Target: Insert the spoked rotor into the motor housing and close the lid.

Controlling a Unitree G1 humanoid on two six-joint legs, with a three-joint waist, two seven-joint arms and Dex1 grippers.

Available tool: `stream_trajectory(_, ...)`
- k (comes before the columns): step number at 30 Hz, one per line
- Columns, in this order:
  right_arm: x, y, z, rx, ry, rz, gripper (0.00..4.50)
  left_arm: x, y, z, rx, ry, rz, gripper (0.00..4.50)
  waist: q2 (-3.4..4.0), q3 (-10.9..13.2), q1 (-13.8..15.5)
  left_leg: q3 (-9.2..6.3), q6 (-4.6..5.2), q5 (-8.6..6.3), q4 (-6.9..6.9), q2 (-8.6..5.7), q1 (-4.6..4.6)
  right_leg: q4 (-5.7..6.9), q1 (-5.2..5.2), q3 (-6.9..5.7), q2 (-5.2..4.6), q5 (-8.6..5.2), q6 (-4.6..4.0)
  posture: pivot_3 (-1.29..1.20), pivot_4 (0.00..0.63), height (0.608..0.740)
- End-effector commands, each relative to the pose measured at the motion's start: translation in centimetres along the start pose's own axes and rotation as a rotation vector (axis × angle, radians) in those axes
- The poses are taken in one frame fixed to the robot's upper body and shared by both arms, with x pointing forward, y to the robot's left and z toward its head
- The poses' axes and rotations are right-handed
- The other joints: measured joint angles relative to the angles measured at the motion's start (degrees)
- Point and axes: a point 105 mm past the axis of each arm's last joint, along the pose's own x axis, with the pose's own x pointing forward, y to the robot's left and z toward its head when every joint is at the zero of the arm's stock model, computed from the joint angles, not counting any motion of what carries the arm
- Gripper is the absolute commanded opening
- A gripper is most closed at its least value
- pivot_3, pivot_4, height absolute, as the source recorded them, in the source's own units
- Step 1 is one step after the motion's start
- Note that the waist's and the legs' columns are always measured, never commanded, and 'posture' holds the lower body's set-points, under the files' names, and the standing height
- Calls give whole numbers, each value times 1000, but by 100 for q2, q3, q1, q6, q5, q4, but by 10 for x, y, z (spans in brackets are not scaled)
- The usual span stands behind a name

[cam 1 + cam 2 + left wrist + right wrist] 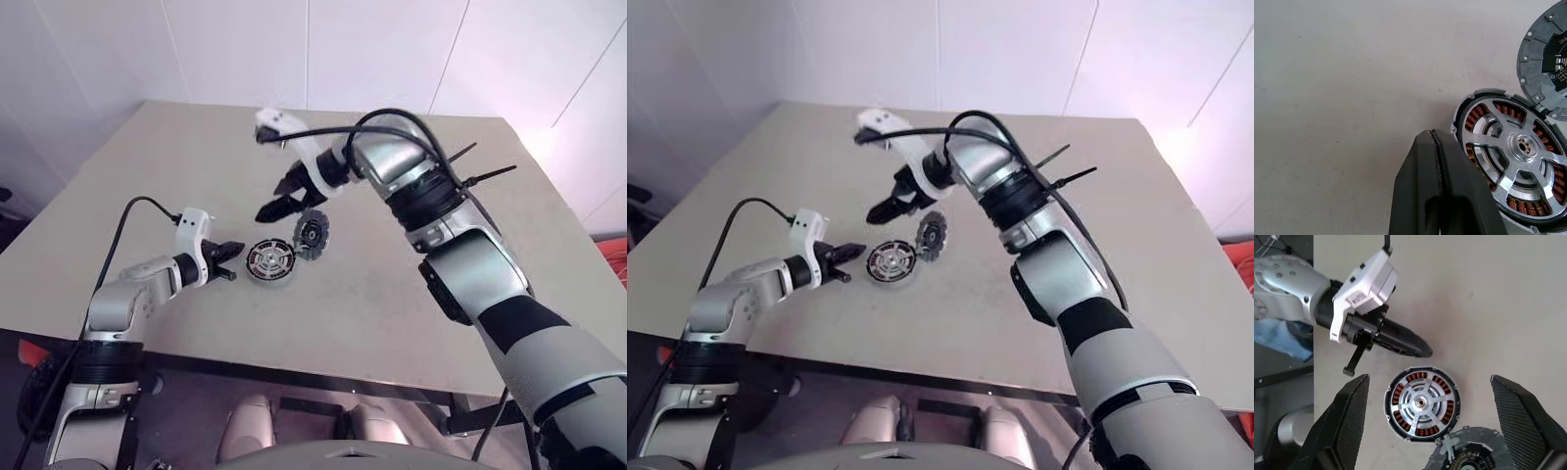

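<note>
Right gripper (pixel 1430 431) jaws wide apart above table (pixel 1498 293). Spoked rotor (pixel 1421 403) seated in motor housing (pixel 1390 392). Lid (pixel 1469 453) touching housing edge. Left gripper (pixel 1420 350) shut, tip just beside housing.

**Even, soft indoor light**

Bright diffuse light covers the matte beige table (pixel 411 284), leaving faint, soft-edged shadows. A pinkish glare blooms at the far right wall. The shiny silver spoked rotor (pixel 1515 169) shows crisp highlights. Head views bend straight edges; close black gripper fingers (pixel 1349 423) look soft.
</note>
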Motion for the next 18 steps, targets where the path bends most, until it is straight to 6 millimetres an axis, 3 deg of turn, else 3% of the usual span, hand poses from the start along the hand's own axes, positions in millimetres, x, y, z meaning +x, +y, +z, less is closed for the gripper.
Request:
stream_trajectory(1,-19,-23,0,-65,-124,-96,4471,4,-6,13,40,-36,-31,0,-3,1,8,0,0,0,0,-1,0,0,0,0,-1,0,0,0,0,740)
stream_trajectory(5,-39,-62,-42,-192,-101,-291,4300,4,-9,14,45,-34,-48,0,-12,7,17,0,-1,1,1,-7,1,1,4,0,-4,1,2,0,0,740)
stream_trajectory(7,-49,-76,-59,-209,-89,-364,3840,3,-9,14,47,-34,-58,0,-11,10,19,-1,-1,2,1,-7,-1,2,2,0,-5,1,2,0,0,740)
stream_trajectory(12,-64,-94,-108,-202,-16,-471,2153,0,-8,10,50,-6,-71,0,-9,11,-17,-1,2,2,0,-5,-15,4,-14,0,0,1,-1,0,0,740)
stream_trajectory(14,-62,-91,-115,-166,-25,-454,1363,0,-8,10,51,-3,-74,0,-9,11,-21,-1,4,1,0,-5,-17,3,-16,0,0,0,-2,0,0,740)
stream_trajectory(18,-48,-59,-125,-166,-23,-296,19,2,-8,14,60,5,-85,0,-9,12,5,-1,5,1,1,-4,-16,3,-13,-1,0,0,-2,0,0,740)
